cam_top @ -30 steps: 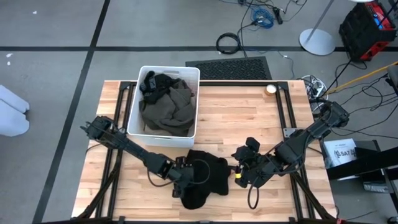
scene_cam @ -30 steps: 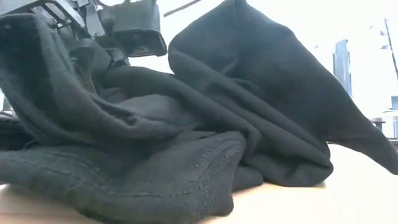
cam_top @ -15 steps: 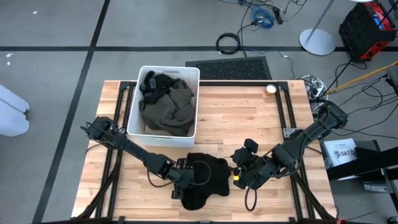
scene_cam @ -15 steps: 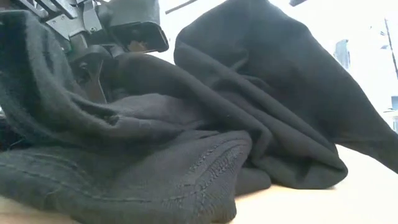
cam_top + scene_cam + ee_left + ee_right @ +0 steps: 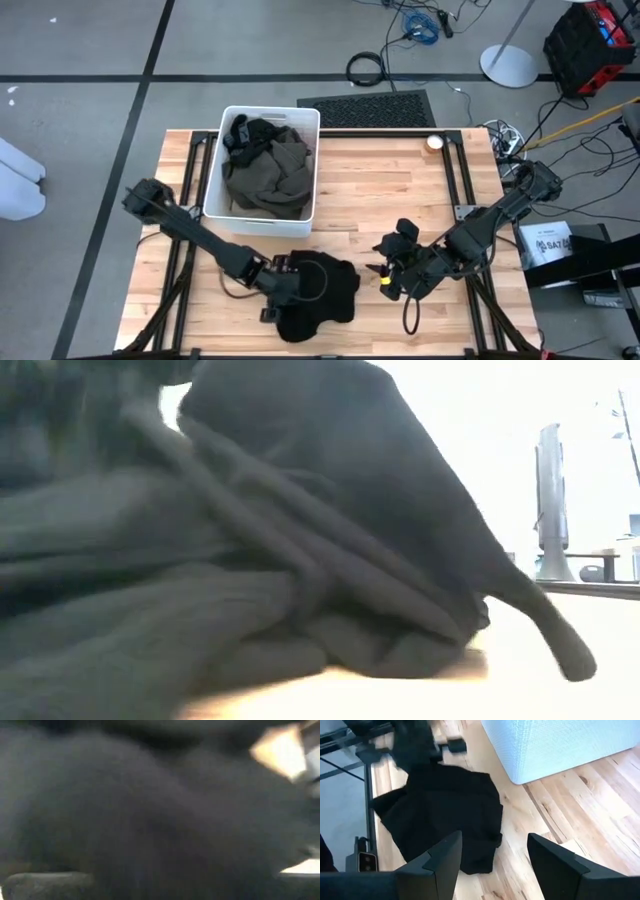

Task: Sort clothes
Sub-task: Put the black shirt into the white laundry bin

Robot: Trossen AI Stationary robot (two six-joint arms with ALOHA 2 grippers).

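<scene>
Right hand (image 5: 492,865) spread apart beside black garment (image 5: 318,295); left hand (image 5: 283,292) buried there, grip untellable.

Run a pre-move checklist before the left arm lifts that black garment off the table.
1. Left gripper on the black garment: ok, it sits at the garment's left edge.
2. Firm grip confirmed: cannot tell, fabric fills the left wrist view.
3. Right gripper clear of the garment: ok, open and empty, beside it.
4. White bin has room: ok, the olive garment leaves space at the top.
5. Garment free of the bin: ok, bare wood lies between them.
</scene>
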